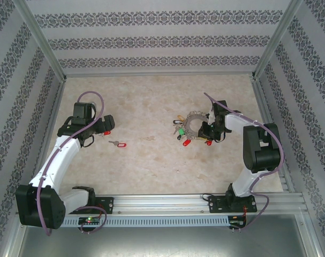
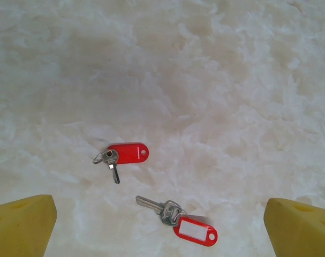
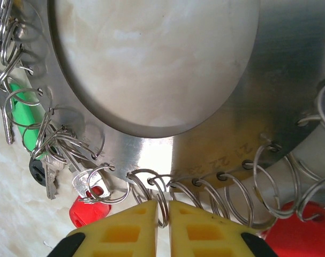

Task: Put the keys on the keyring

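The keyring (image 3: 205, 144) is a flat silver ring plate hung with many small wire loops; from above it lies right of the table's middle (image 1: 193, 124). Keys with green (image 3: 23, 115), dark (image 3: 37, 169) and red (image 3: 90, 211) tags dangle from its loops. My right gripper (image 3: 162, 214) is at its near edge, its yellow fingers pinched on one wire loop. Two loose keys with red tags lie on the table: one (image 2: 125, 153) farther off, one (image 2: 179, 220) between the fingers of my left gripper (image 2: 162, 230), which hovers wide open above them (image 1: 104, 127).
The tabletop (image 1: 151, 166) is pale marbled stone, boxed in by patterned walls (image 1: 151, 43) at the back and sides. A metal rail (image 1: 167, 202) carrying the arm bases runs along the near edge. One loose key (image 1: 118, 143) lies just right of the left gripper.
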Robot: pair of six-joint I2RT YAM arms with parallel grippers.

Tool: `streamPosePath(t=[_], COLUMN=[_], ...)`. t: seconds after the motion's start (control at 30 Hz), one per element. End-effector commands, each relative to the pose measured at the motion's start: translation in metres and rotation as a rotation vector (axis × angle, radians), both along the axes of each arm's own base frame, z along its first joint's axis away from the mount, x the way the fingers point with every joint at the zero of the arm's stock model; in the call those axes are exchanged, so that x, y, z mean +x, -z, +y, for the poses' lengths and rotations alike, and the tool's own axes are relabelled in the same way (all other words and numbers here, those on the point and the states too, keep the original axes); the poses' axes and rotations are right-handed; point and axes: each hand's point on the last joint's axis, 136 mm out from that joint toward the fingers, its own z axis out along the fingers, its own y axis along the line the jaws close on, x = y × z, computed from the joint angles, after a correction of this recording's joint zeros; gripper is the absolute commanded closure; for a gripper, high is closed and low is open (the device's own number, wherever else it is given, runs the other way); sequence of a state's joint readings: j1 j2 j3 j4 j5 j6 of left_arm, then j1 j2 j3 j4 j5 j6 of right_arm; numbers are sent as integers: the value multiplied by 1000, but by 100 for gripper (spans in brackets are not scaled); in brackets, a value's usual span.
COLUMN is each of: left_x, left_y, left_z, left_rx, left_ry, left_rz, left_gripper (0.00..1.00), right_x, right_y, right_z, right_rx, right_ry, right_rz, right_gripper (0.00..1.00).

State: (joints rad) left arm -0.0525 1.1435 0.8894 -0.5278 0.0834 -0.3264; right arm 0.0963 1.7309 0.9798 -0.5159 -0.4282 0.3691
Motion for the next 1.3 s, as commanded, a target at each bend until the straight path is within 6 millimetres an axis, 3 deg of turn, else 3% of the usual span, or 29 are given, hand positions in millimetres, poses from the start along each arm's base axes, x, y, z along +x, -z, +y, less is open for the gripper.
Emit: streamPosePath(t=[0.0, 0.2, 0.37, 0.47, 0.7, 0.9, 1.07, 1.27], left_x=[-4, -6, -8, -7, -2, -19, -51, -55], left_y=[-5, -10, -15, -21, -46, -68, -59, -33], left_z=[-2, 4, 4, -6, -79, -167, -228, -263], left_rx=[-6, 32, 39, 6, -251, -94, -22, 48], left_ry=[11, -1, 10, 60, 317, 740, 1143, 1336], left_rz=[3, -4, -28, -63, -260, -513, -654, -748], left_gripper=[0, 0, 0, 0, 5, 6, 12, 13], right_x=[-3, 0, 3, 1, -4, -4, -3, -14], right_y=[4, -6, -28, -44, -74, -93, -121, -145], right_z=[4, 8, 12, 18, 42, 65, 85, 107], right_rx=[6, 26, 51, 82, 172, 296, 368, 470], right_ry=[-8, -27, -38, 13, 109, 237, 287, 295], right_rz=[24, -16, -68, -59, -34, 40, 72, 149], right_gripper=[89, 99, 100, 100, 100, 100, 100, 100])
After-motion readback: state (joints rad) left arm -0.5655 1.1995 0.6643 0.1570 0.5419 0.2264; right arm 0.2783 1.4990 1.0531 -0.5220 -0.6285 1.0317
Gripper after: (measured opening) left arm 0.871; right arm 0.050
